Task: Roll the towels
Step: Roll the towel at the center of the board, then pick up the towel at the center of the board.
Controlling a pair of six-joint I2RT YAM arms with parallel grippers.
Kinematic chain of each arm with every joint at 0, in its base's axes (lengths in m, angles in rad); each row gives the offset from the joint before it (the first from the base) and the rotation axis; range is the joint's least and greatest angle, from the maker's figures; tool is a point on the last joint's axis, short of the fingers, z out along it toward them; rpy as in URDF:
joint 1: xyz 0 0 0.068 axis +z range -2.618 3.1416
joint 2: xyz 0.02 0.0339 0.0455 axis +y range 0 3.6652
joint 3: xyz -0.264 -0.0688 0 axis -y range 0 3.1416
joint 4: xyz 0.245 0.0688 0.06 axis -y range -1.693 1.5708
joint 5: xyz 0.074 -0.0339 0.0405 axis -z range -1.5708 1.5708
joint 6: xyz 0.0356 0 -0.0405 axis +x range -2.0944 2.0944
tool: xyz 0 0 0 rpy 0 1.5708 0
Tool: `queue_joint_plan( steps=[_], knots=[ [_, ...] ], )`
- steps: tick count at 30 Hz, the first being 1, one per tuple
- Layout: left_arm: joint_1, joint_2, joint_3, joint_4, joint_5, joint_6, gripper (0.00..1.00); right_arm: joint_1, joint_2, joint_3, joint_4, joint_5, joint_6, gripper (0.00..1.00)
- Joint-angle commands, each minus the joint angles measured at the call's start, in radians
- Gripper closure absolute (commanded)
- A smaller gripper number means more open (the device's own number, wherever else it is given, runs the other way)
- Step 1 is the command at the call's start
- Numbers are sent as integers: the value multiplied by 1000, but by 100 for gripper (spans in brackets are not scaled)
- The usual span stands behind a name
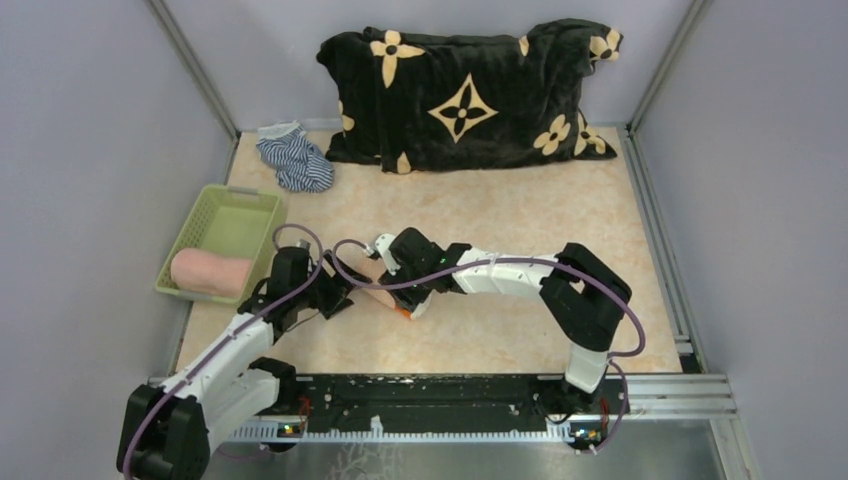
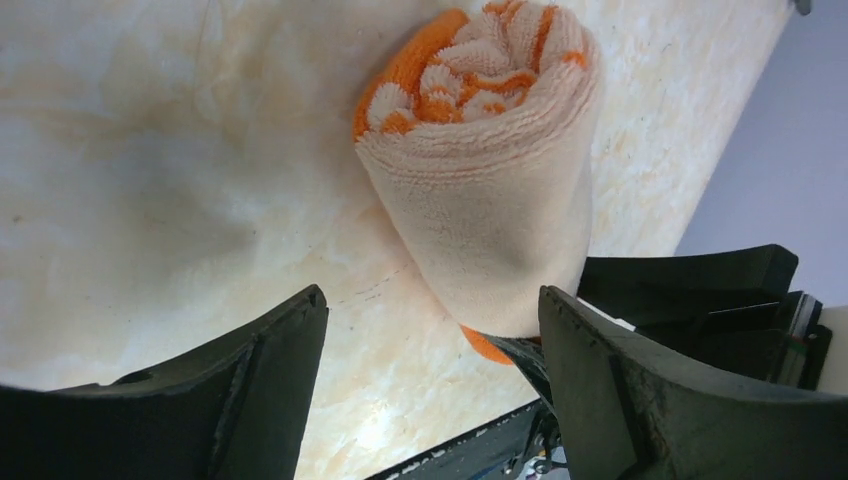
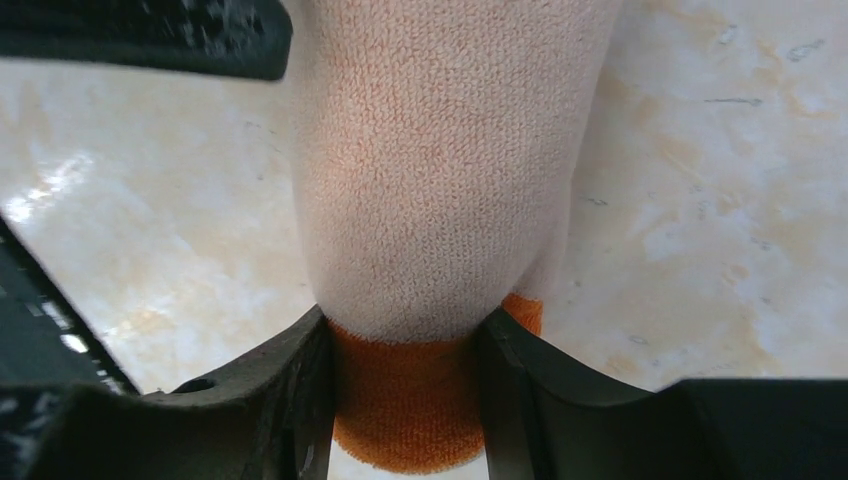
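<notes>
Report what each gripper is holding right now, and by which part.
The right gripper pinches the rolled orange towel across one end of the roll. The left gripper stands open at the roll, holding nothing.

White-and-black arms, purple cables, matte black grippers

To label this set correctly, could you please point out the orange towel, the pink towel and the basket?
orange towel [image 2: 490, 200], left wrist view, outer wrap of the roll.
pink towel [image 1: 210, 272], top view, middle of the roll.
basket [image 1: 232, 226], top view, its bare floor.
</notes>
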Motion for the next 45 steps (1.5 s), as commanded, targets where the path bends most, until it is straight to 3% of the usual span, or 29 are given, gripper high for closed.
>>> queue_joint_plan(
  steps=[1,9,17,28,35,39,45],
  knots=[
    [-25,-72,-83,74,44,-113,17,-13,49,-49,-3,-263,124,54],
    [-162,-47,-178,258,-64,-257,16,-71,72,-80,107,-430,292,53],
    [-191,45,-242,459,-89,-314,17,-122,130,-134,254,-568,435,53],
    [-251,218,-246,622,-80,-307,20,-131,169,-100,269,-594,450,53],
    [-255,299,-249,700,-91,-300,37,-132,103,-100,298,-604,437,48],
    [-253,245,-208,634,-169,-262,47,-148,1,-100,255,-555,403,40],
    [-176,123,-152,549,-245,-227,51,-207,-214,-99,124,-441,321,32]
  ],
)
